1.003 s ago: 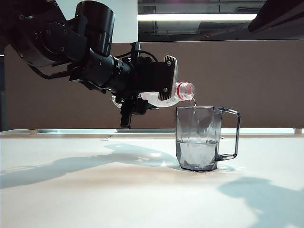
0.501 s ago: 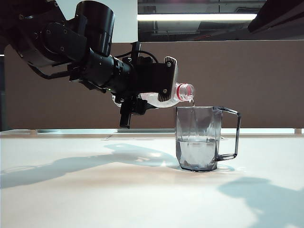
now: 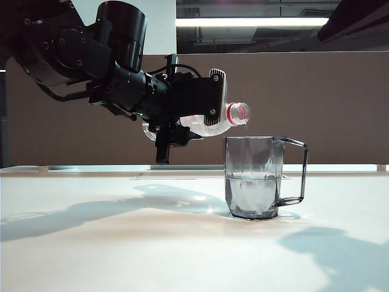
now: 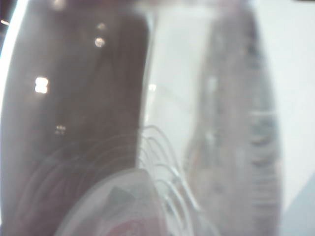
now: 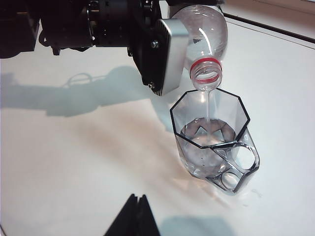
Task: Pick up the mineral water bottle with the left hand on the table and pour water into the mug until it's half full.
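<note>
The mineral water bottle (image 3: 213, 125) lies nearly level above the mug (image 3: 255, 176), and its red-ringed mouth now sits slightly higher over the rim than it did a second ago, when it dipped closer to the glass. The stream of water (image 5: 210, 105) has thinned to a narrow thread falling from the mouth into the mug. The water level inside the mug stands a little below the middle of its height, much as it did a moment before, so the pour looks close to its goal; my judgement is that the bottle is starting to tip back and the flow is tapering off near the half-full mark.

The left gripper (image 3: 209, 103) reaches in from the side of the mug away from its handle, held level above the tabletop (image 3: 121, 243), its grey pads (image 5: 170, 54) pinching the bottle's shoulder just behind the neck. The black forearm behind it slants upward away from the mug. The left wrist view shows only the blurred clear body of the bottle close to the lens.

The mug stands upright on the tabletop, directly beneath the bottle's mouth, handle pointing away from the left arm. The right gripper (image 5: 134, 219) shows only as dark fingertips drawn close together, well clear of the mug and holding nothing.
</note>
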`<state>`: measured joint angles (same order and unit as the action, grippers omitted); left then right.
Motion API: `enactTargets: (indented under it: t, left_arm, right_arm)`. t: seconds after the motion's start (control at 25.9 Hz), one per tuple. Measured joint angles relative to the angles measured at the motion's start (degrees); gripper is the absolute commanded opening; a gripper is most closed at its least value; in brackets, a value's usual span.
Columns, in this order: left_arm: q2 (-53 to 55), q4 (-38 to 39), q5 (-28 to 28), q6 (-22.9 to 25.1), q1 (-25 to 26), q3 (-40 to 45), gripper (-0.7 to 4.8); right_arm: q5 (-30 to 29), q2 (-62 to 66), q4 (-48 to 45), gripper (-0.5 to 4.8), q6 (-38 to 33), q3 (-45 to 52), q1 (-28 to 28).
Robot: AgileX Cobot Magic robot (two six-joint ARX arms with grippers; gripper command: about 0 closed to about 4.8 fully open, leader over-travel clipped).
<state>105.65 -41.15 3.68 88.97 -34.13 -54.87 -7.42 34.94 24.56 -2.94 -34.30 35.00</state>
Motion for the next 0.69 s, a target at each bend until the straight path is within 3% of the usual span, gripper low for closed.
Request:
enactTargets:
  t: [0.23,0.54,0.69]
  left_arm:
    - [0.00,0.00,0.02,-9.07,0.00,0.00,2.36]
    - [-0.85,0.42,0.02,-28.15,0.13,0.02,2.36]
    - [-3.96,0.13,0.24,-42.56,1.64,-0.04,2.36]
  right_arm:
    - [0.00,0.00,0.02,-0.08,0.00,0.00,0.00]
    - [0.00,0.00,0.02,-0.08,0.00,0.00,0.00]
    - [0.00,0.00,0.00,-0.08,0.00,0.00,0.00]
